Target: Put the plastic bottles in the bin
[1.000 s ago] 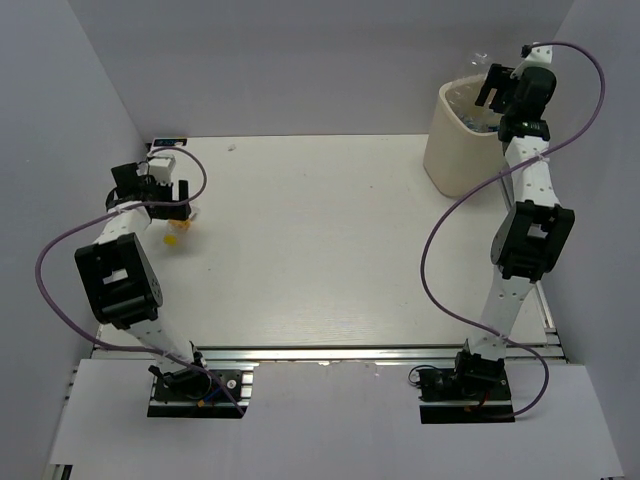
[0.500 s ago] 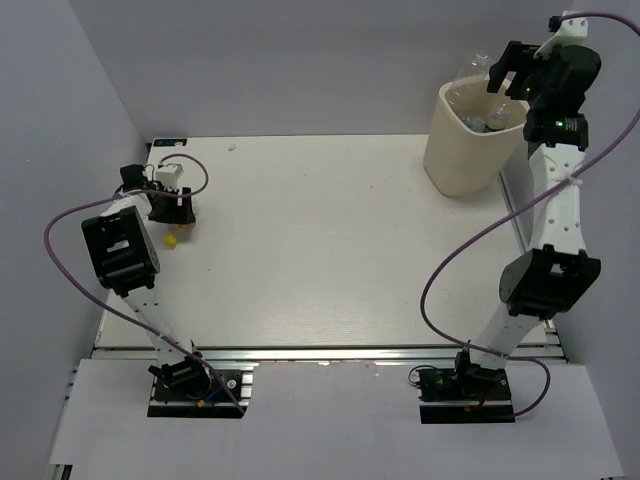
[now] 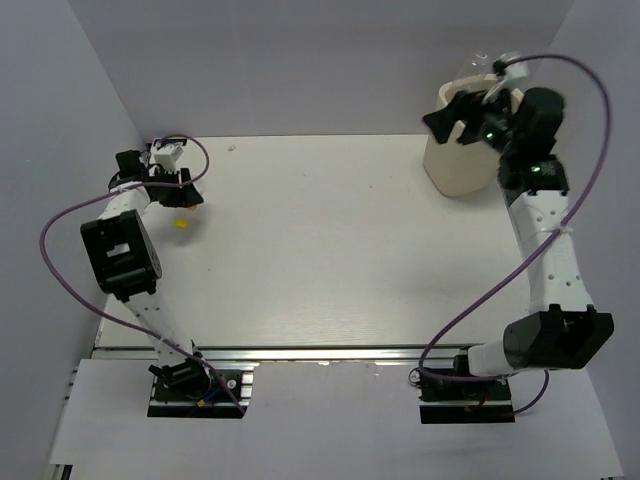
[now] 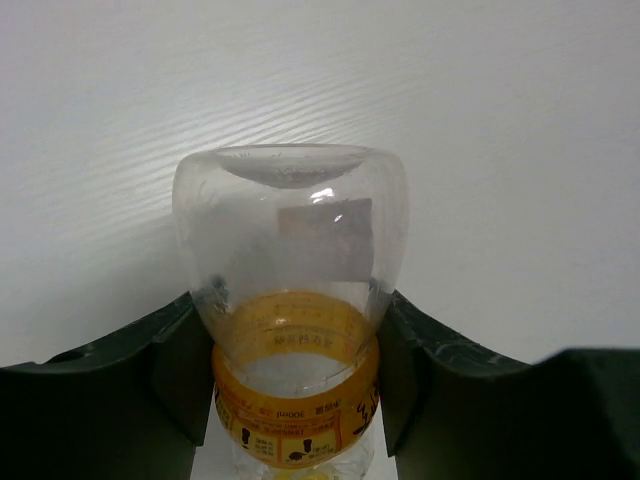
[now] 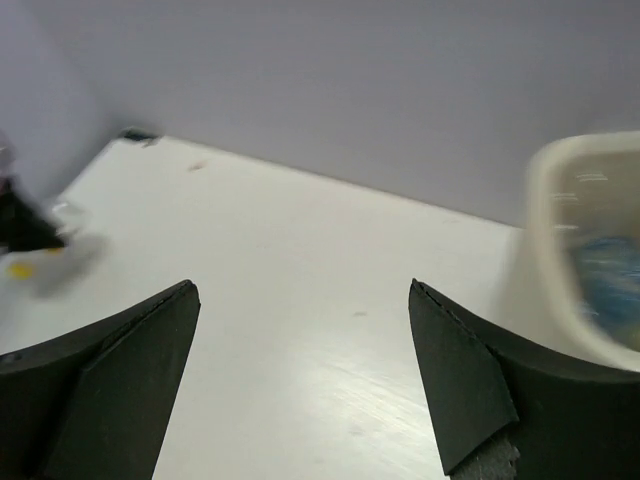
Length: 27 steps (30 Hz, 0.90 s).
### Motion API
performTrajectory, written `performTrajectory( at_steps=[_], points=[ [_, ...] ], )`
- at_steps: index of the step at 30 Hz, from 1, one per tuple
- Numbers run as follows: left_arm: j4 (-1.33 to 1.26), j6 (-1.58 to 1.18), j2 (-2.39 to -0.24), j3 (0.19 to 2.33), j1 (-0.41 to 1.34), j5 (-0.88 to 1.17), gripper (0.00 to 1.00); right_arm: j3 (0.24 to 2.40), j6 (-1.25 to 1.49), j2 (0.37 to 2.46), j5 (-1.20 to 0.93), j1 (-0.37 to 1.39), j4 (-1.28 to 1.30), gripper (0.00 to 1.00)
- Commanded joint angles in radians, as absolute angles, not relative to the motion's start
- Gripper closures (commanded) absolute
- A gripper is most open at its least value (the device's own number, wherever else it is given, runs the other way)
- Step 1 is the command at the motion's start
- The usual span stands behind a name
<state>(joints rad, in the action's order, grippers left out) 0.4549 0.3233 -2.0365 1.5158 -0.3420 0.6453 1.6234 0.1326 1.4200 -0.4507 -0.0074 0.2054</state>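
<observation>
White table [image 3: 320, 260] below; my left gripper [image 4: 290, 345] clamps the bottle [image 4: 290, 240] lengthwise; the bin [image 3: 452, 168] sits well off at three o'clock, beside my empty, wide-open right gripper [image 5: 302, 292].

The bottle [image 4: 290, 230] between the left gripper's [image 4: 290, 320] matt dark fingers [image 4: 120, 400] is clear glossy plastic with a shiny yellow label [image 4: 295, 400]. The table [image 4: 500, 120] beneath is white and finely grained. The bin [image 5: 560, 230] beside the right gripper [image 5: 302, 290] is smooth cream plastic.
</observation>
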Motion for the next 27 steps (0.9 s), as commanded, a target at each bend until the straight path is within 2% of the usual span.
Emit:
performTrajectory(
  at_steps=[1,6,9,13,18,24,27],
  points=[
    [0.364,0.299,-1.765,1.439,-0.195,0.758,0.71,1.470,0.210,1.361,-0.584,0.102,0.093,0.11],
    [0.177,0.307,-1.560,1.251,0.094,0.698,0.71,1.247,0.348,1.309,-0.702,0.202,-0.177,0.11],
    [0.118,0.296,-1.496,1.172,0.187,0.719,0.71,1.172,0.376,1.319,-0.839,0.309,-0.304,0.11],
    [0.175,0.313,-1.488,1.196,0.261,0.824,0.73,1.150,0.293,1.348,-0.876,0.371,-0.308,0.11],
    [0.172,0.316,-1.480,1.192,0.379,0.804,0.73,1.140,0.359,1.390,-0.825,0.393,-0.327,0.11],
    [0.170,0.328,-1.497,1.210,0.455,0.741,0.75,1.173,0.555,1.457,-0.515,0.443,-0.281,0.11],
    [0.156,0.333,-1.500,1.212,0.474,0.733,0.75,1.206,0.591,1.497,-0.453,0.460,-0.240,0.11]
  ],
)
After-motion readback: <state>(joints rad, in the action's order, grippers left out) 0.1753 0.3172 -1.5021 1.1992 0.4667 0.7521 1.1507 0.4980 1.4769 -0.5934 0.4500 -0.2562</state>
